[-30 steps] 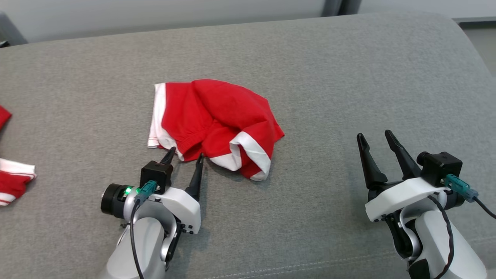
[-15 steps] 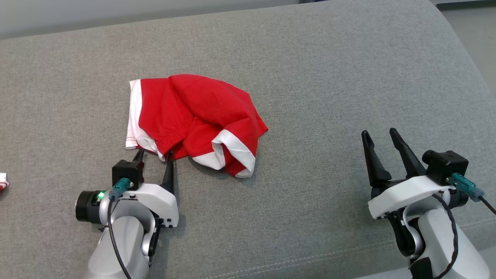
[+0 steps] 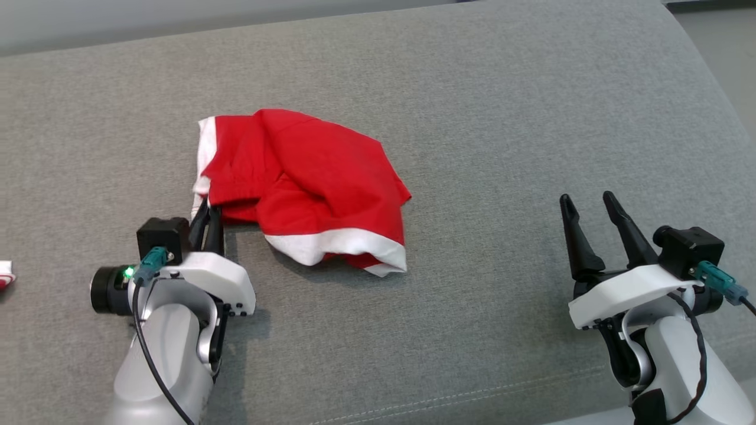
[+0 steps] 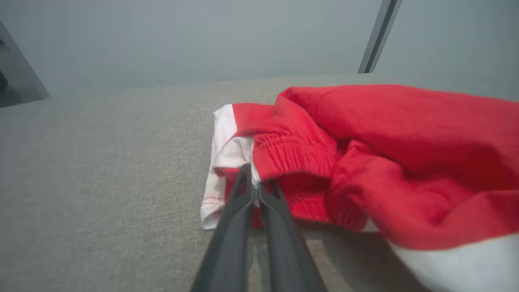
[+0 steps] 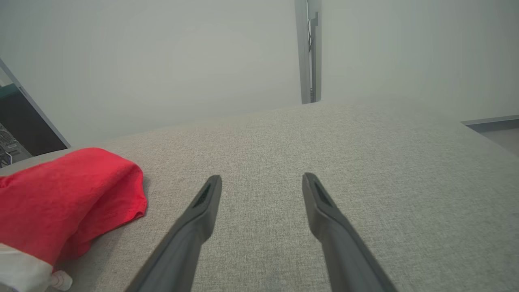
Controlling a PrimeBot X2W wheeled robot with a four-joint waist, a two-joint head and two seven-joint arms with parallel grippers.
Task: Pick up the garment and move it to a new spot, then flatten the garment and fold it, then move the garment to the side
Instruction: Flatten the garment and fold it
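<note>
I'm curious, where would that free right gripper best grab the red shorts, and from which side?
Probably the white-trimmed leg hem at the red shorts' near right corner, approached from the robot's right, low along the couch. That hem lies loose, faces the open right gripper, and sits opposite the corner the left gripper pinches.

We see pale grey forearms (image 3: 159, 354), white shells (image 3: 207, 280), long dark fingers (image 3: 576, 242). Beside each black camera block (image 3: 688, 251) sits a teal connector (image 3: 711, 277) trailing black cable (image 3: 146, 354); by the left block, a green light (image 3: 128, 272).
</note>
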